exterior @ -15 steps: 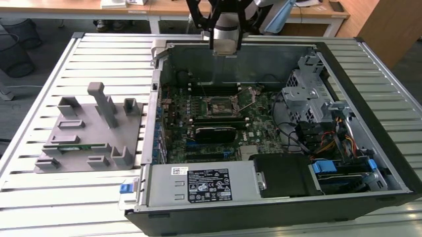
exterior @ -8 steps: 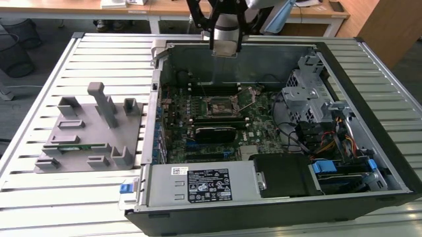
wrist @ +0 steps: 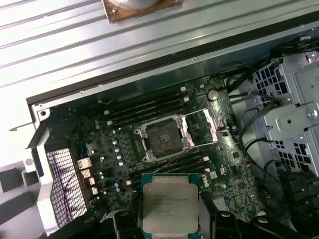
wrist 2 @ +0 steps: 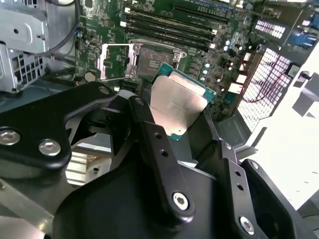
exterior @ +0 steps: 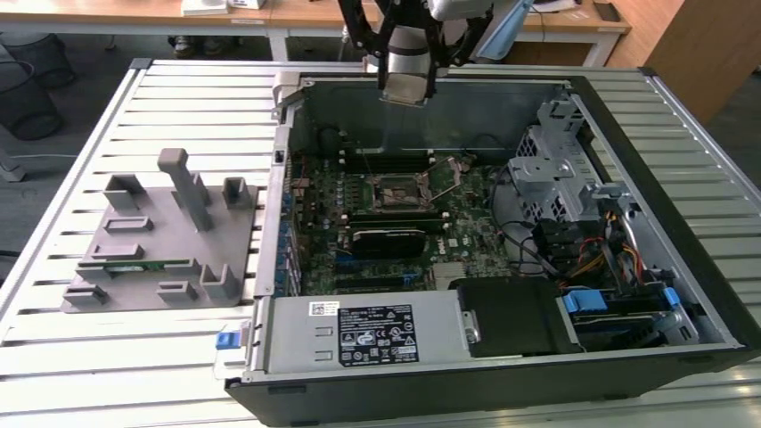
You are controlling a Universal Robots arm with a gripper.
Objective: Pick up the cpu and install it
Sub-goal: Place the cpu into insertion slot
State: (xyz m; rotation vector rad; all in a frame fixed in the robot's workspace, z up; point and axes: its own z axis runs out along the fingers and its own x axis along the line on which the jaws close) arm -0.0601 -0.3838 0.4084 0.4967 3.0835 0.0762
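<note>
1. A slatted metal table [exterior: 95,374] carries everything in the exterior view.
2. An open computer case [exterior: 476,392] lies on its side on the table, its inside facing up.
3. A grey holding fixture [exterior: 143,223] sits on the table just beside the case, on the exterior view's left. A thin green memory stick [exterior: 137,265] lies in one of its slots.
4. The green motherboard [exterior: 458,209] covers the floor of the case.
5. The gripper [wrist 2: 177,124] hangs over the far edge of the case in the exterior view, well above the board. Its black fingers [wrist 2: 149,134] are closed onto the cpu from two opposite sides.
6. The socket [wrist: 162,140] sits near the middle of the board. Its metal load frame [wrist: 200,127] is swung open to one side and the seat is bare.
7. The cpu [wrist: 169,201] is clamped by its edges between the fingertips, with its silvery top towards the cameras in both wrist views. It tilts a little in the second wrist view. It is in the air, well apart from the socket and touching nothing but the fingers. In the first wrist view the socket shows just beyond the chip's far edge.
</note>
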